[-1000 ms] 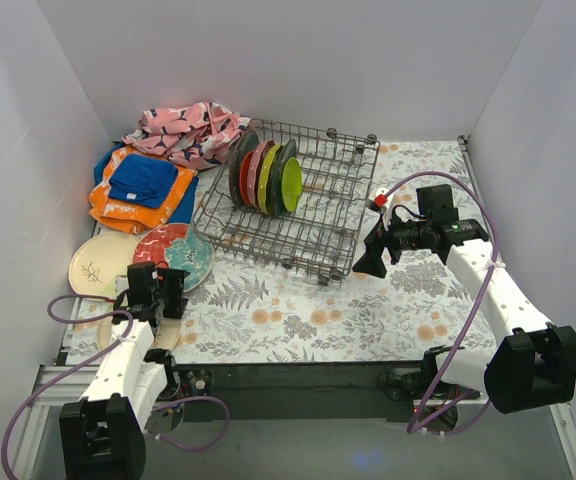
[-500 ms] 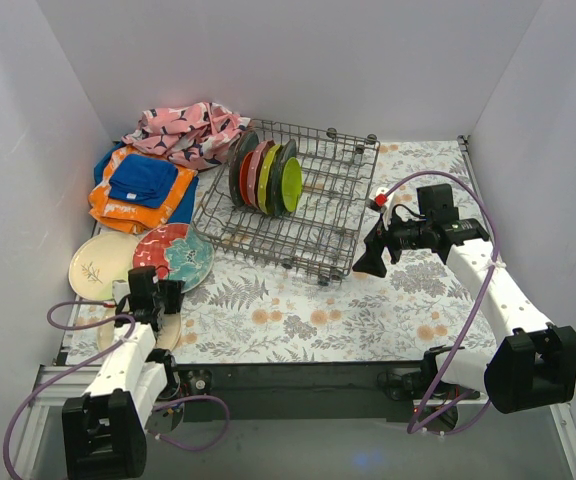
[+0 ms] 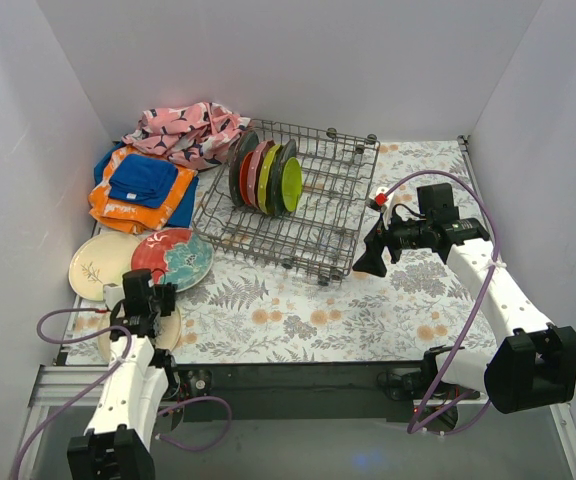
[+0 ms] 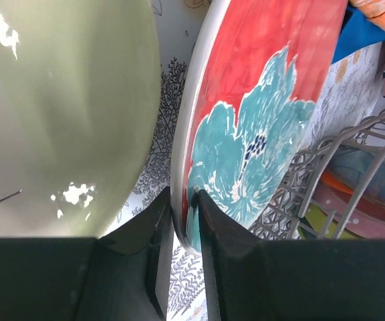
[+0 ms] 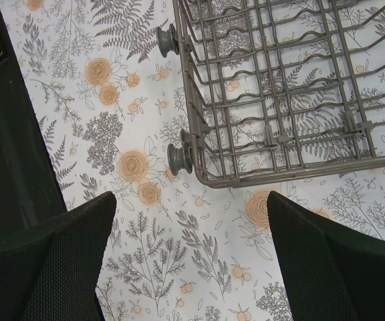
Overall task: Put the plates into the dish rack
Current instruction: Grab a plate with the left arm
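One red plate (image 4: 259,100) pinched by left tool (image 4: 181,198), pale plate (image 4: 65,114) alongside; right tool (image 5: 189,200) spread near rack (image 5: 279,175).

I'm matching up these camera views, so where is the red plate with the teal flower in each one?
Top external: the red plate with teal flower lies left of the dish rack.
Left wrist: centre, rim between the left gripper fingers.
Right wrist: not in it.
Shared landmark: the dish rack.

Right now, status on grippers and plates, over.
Left gripper shut on the red flower plate rim. Right gripper open, empty, beside the dish rack corner. Several plates already racked. Pale green plate crowds the left gripper.
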Controlling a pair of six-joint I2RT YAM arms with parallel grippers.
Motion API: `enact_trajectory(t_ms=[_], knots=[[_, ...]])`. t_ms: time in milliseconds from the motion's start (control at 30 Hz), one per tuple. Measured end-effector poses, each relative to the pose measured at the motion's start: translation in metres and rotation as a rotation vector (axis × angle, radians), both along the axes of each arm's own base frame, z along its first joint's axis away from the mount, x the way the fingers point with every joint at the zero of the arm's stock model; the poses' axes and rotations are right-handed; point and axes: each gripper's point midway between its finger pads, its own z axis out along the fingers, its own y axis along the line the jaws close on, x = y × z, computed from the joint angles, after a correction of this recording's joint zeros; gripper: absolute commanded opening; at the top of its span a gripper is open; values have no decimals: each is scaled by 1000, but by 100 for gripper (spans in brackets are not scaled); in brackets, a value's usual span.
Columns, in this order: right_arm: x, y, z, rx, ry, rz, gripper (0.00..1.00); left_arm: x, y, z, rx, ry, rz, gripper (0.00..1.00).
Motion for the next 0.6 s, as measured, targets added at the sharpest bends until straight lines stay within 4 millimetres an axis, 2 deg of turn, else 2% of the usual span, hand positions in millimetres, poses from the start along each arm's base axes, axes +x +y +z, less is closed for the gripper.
enact_trajectory(t_ms=[333,600], knots=[[0,0,0,1,0,1,98,-17,14,37,74,-2,53,0],[-1,1,1,8,0,9,98,-38,16,46,97,48,59,0]])
